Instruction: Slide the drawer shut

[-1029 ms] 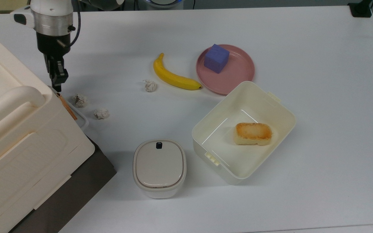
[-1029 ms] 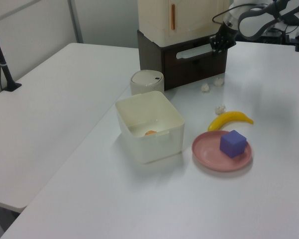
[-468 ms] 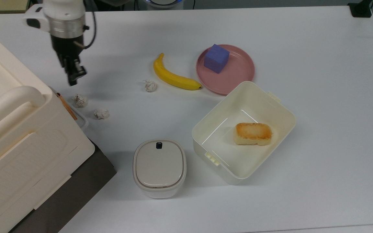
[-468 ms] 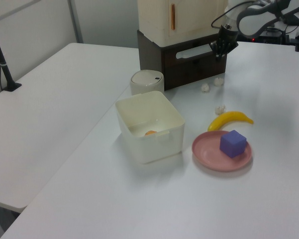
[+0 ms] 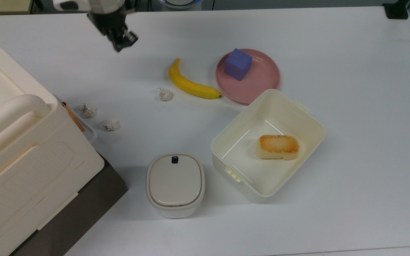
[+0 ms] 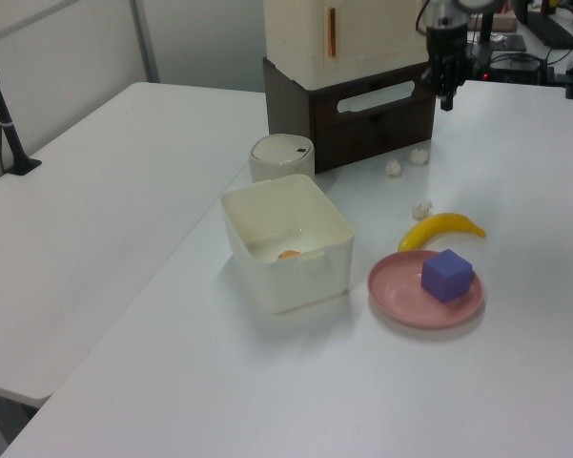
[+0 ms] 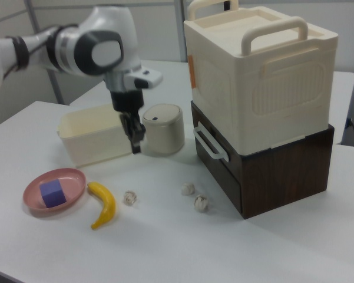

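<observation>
Two crumpled paper balls (image 7: 188,188) lie near the drawer (image 7: 215,156), apparently pushed in; a low return could scatter them. The fingers are closed.

**Arm appearance: what I see from the remote station**

In the right view my arm (image 7: 76,47) shows rounded white link shells with dark grey joint caps. One large cap faces the camera as a grey disc, and black banding rings the link towards the right view's left edge. A white flange carries a flat white tab. Below it sits the black gripper (image 7: 135,141), narrow and elongated. In the top view the gripper (image 5: 121,42) appears as a black body under a white collar. In the left view the gripper (image 6: 447,93) hangs dark beneath a light cylindrical wrist.
</observation>
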### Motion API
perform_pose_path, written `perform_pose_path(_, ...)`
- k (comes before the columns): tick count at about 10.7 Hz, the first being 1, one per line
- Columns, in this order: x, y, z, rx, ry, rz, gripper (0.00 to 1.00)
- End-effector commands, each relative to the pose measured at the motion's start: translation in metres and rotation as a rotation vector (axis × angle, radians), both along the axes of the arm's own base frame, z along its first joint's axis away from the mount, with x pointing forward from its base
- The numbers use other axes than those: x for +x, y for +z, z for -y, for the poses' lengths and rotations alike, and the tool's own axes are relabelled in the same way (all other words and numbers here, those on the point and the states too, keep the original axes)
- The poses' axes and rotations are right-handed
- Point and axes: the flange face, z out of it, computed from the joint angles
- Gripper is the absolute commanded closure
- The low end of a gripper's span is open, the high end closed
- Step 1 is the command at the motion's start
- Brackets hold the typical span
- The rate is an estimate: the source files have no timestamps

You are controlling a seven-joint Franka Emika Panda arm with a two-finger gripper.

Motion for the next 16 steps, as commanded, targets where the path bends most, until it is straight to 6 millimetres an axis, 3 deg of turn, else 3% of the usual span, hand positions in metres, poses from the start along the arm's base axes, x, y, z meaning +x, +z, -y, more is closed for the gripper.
perform_pose_path(1,-0.018,0.07,-0.033,0.112,0.306,-0.003,1.0)
perform_pose_path(2,-0.024,0.087,-0.04,0.157,0.37,0.046,1.0)
perform_pose_path(4,-0.018,0.107,-0.058,0.19,0.411,0.143,1.0)
perform_pose_path(5,-0.012,0.11,-0.071,0.177,0.429,0.179,1.0)
perform_pose_path(7,-0.008,0.11,-0.076,0.159,0.45,0.199,1.0)
perform_pose_path(8,-0.008,0.111,-0.074,0.156,0.449,0.205,0.7)
perform_pose_path(9,-0.008,0.112,-0.07,0.154,0.435,0.21,0.19)
perform_pose_path(10,-0.007,0.112,-0.071,0.153,0.435,0.209,0.0)
perform_pose_path(12,-0.007,0.111,-0.079,0.126,0.457,0.198,0.0)
perform_pose_path(16,-0.007,0.113,-0.072,0.094,0.481,0.192,0.0)
